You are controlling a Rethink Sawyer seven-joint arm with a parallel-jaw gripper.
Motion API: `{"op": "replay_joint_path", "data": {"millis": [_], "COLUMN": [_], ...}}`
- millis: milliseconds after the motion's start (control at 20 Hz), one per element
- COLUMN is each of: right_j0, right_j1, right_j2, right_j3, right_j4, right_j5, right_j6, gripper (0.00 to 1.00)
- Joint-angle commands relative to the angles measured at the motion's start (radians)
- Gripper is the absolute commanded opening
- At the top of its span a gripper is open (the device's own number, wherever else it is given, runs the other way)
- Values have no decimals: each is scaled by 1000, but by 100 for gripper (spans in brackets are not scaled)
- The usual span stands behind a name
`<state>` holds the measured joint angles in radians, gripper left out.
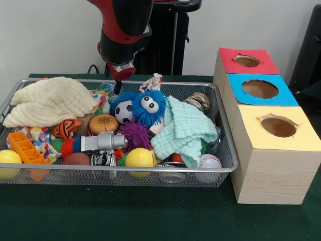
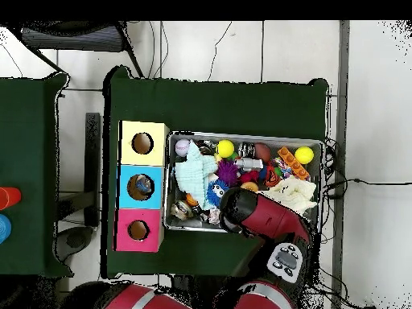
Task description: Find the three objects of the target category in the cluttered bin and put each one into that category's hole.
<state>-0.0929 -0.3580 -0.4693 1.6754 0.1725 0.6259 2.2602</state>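
Observation:
A wire bin (image 1: 226, 145) holds a heap of toys: a blue fuzzy monster (image 1: 149, 106), a soccer ball (image 1: 123, 111), a purple spiky ball (image 1: 135, 134), a burger (image 1: 103, 123), a yellow ball (image 1: 139, 158) and a baseball (image 1: 209, 161). My gripper (image 1: 118, 86) hangs at the bin's far edge, just above the soccer ball. In the overhead view the arm (image 2: 257, 216) hides it. To the right of the bin stands a wooden box with a red hole (image 1: 246, 61), a blue hole (image 1: 260, 89) and a yellow hole (image 1: 279, 126).
A cream cloth (image 1: 50, 100) covers the bin's far left. A mint cloth (image 1: 185, 130) drapes over toys at the right. An orange brick (image 1: 26, 147), a second yellow ball (image 1: 9, 161) and a silver toy (image 1: 103, 142) lie near the front. The overhead view shows the bin (image 2: 241, 135) beside the box (image 2: 142, 187).

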Motion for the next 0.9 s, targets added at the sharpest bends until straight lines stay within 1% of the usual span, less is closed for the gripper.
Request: {"op": "replay_joint_path", "data": {"millis": [50,200,650,900], "right_j0": [-60,-72,-61,-72], "right_j1": [115,123,77,92], "right_j2": [138,150,148,163], "right_j3": [25,23,53,53], "right_j4": [31,34,37,41], "right_j5": [-152,-178,-176,-205], "right_j6": [140,135,147,148], "gripper": [100,100,100,100]}}
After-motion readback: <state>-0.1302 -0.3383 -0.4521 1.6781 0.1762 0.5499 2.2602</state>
